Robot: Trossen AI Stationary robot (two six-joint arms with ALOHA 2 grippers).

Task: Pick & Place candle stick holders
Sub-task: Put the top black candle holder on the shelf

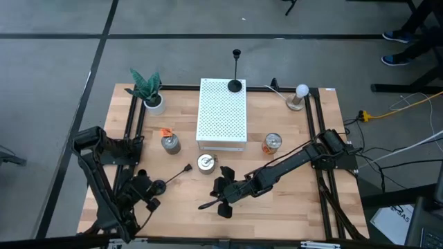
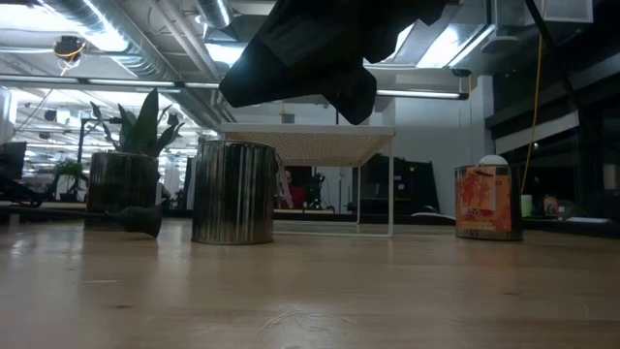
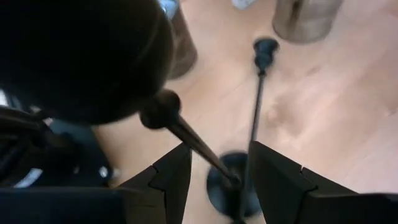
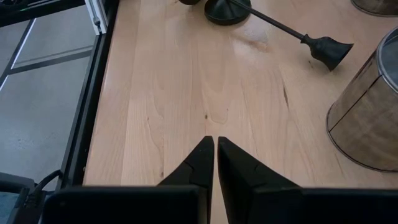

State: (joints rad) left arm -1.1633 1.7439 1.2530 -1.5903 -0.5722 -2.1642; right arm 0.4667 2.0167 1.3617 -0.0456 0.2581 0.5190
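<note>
On the wooden table (image 1: 291,200) a black candlestick (image 1: 174,176) lies on its side near the front left, its round base toward the left arm and its cup end pointing toward a silver tin (image 1: 206,163). The left gripper (image 1: 154,188) is above the table at another, upright candlestick; in the left wrist view its two fingers (image 3: 171,177) stand partly apart on either side of its thin stem, with the round base on the table beyond them, and whether they press the stem cannot be told. A third candlestick (image 1: 236,69) stands upright on the far edge of the white perforated stand (image 1: 222,114) in the middle of the table. The right gripper (image 1: 223,196) hovers low over the table in front of the tin, its fingers (image 4: 198,163) closed together with nothing between them; the right wrist view looks past them across bare wood to the lying candlestick. Another silver tin (image 1: 170,143) stands left of the stand, an orange tin (image 1: 273,143) right of it, a potted plant (image 1: 149,90) at the far left, and a white bulb (image 1: 300,95) at the far right.
</note>
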